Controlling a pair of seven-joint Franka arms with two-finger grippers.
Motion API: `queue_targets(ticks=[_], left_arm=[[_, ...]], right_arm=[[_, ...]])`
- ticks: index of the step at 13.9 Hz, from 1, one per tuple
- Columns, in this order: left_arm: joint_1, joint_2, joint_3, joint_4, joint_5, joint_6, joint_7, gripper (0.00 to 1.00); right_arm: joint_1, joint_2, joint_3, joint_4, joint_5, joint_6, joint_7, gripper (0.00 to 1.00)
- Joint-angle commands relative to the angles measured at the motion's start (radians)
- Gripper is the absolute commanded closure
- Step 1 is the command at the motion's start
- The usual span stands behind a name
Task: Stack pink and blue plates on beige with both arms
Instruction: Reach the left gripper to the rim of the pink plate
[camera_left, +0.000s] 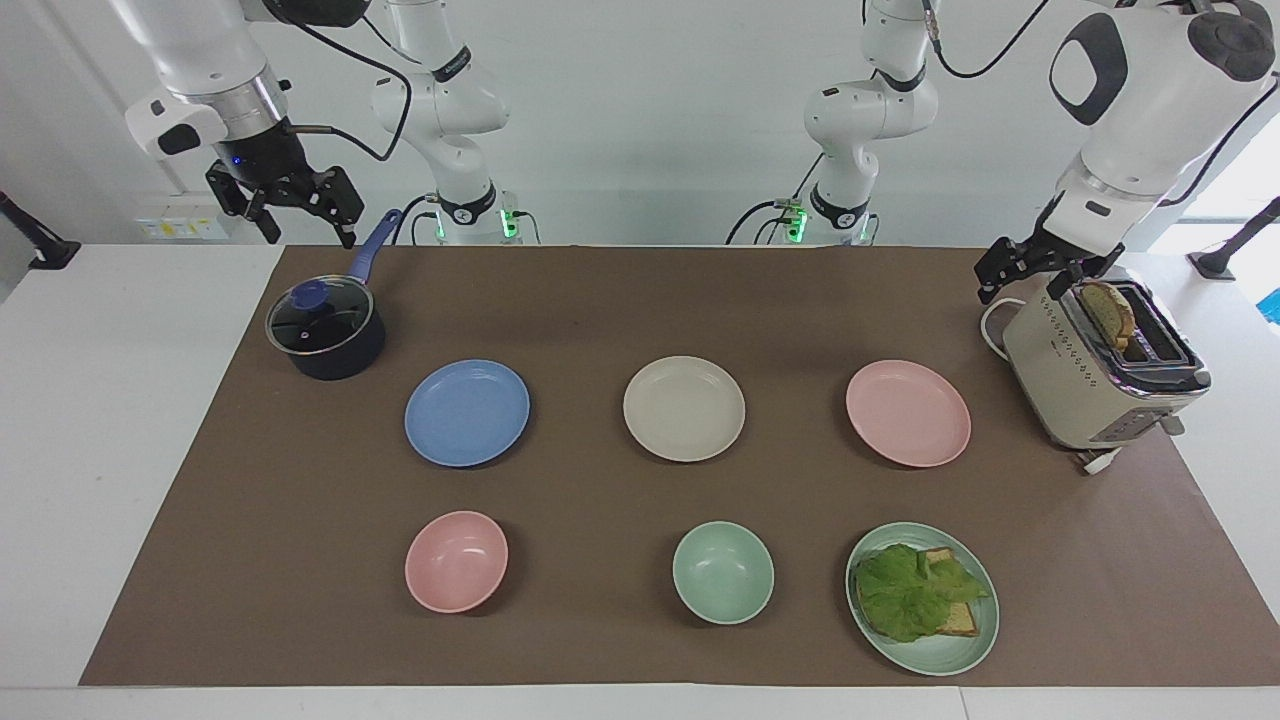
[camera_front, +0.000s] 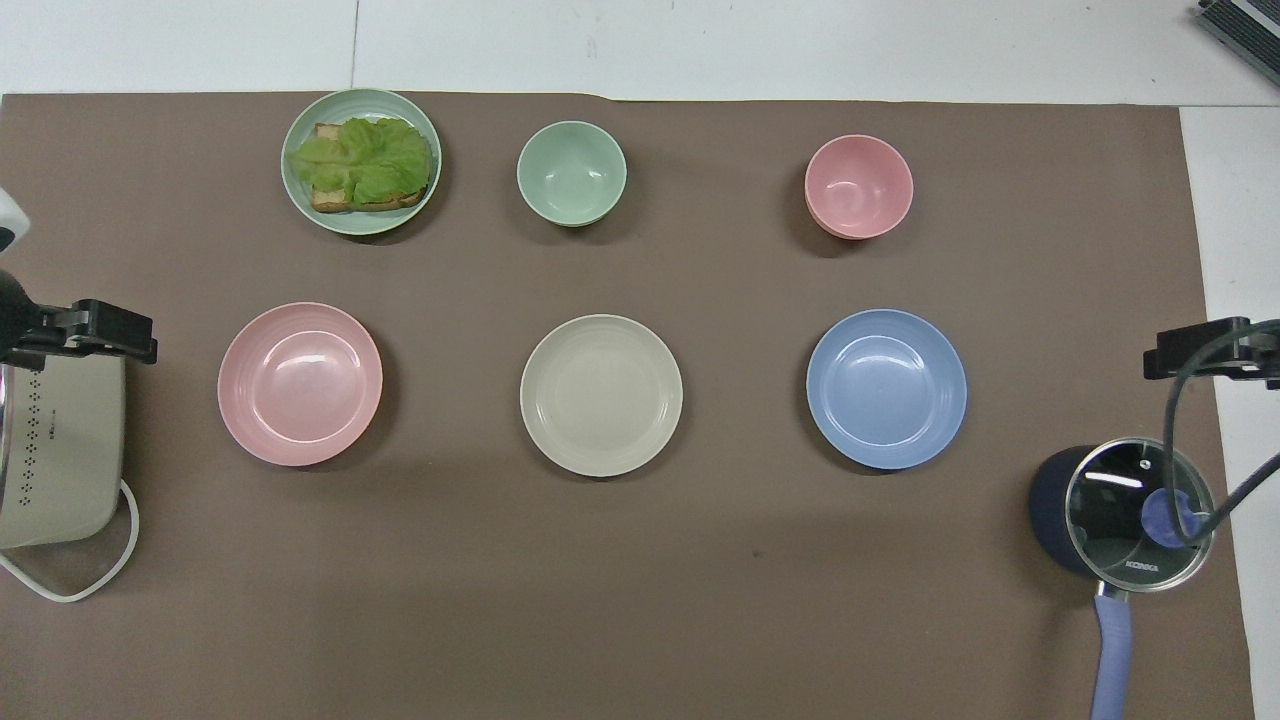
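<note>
Three equal plates lie in a row across the brown mat. The beige plate (camera_left: 684, 408) (camera_front: 601, 395) is in the middle. The blue plate (camera_left: 467, 412) (camera_front: 886, 388) lies toward the right arm's end and the pink plate (camera_left: 908, 413) (camera_front: 300, 384) toward the left arm's end. My left gripper (camera_left: 1020, 285) (camera_front: 95, 330) hangs open and holds nothing, over the edge of the toaster beside the pink plate. My right gripper (camera_left: 305, 225) (camera_front: 1205, 352) is open and holds nothing, raised over the mat's edge by the saucepan.
A cream toaster (camera_left: 1100, 370) with a bread slice stands at the left arm's end. A dark saucepan (camera_left: 325, 330) with a glass lid is at the right arm's end. A pink bowl (camera_left: 456, 560), a green bowl (camera_left: 722, 572) and a green plate with lettuce (camera_left: 922, 598) form the farther row.
</note>
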Motion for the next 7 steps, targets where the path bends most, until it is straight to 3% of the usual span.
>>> queue_targets(ticks=[1,7], left_arm=[[0.037,-0.015,-0.005,-0.095,-0.042,0.097,0.036,0.00],[0.050,0.061,-0.003,-0.240,-0.041,0.309,0.070,0.00]], right_arm=[[-0.007,-0.011,0.003,-0.012,0.001,-0.009,0.007,0.00],[-0.007,-0.014,0.002,-0.013,0.001,-0.009,0.007,0.00]])
